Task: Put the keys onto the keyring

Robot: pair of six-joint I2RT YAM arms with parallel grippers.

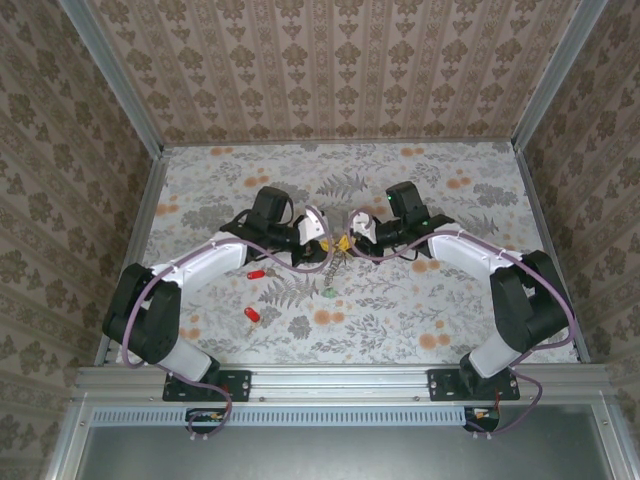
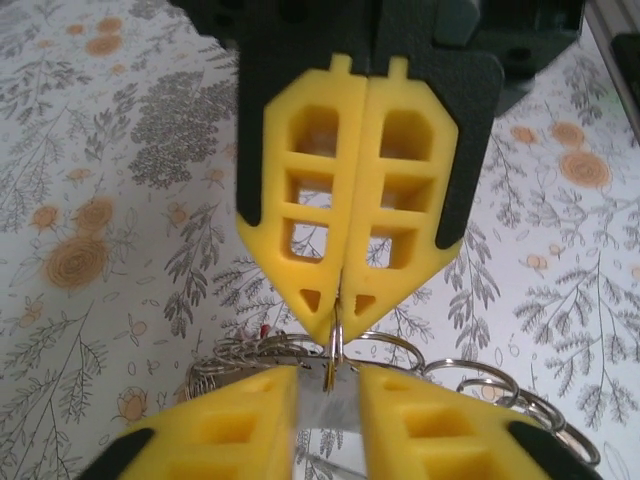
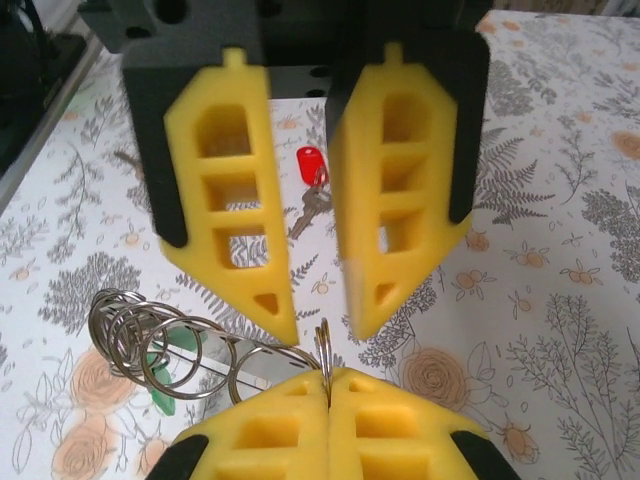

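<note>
The keyring [image 3: 150, 335] is a chain of thin metal split rings, held up over the middle of the table [image 1: 450, 300]. My right gripper [image 3: 328, 378] is shut on its end ring, which stands upright between the pads. My left gripper [image 3: 325, 328] faces it tip to tip and is open, its fingers either side of that ring without touching it. In the left wrist view the keyring [image 2: 470, 375] trails off to the right, with the left gripper [image 2: 328, 390] below the right gripper [image 2: 338, 335]. A green key [image 3: 160, 392] hangs among the rings. Two red keys [image 1: 256, 273] [image 1: 251, 315] lie on the table.
Both arms meet at the table's centre [image 1: 340, 245]. One red key [image 3: 312, 165] lies on the floral cloth beyond the left gripper's fingers. Patterned walls close in the back and both sides. A metal rail [image 1: 340, 380] runs along the near edge.
</note>
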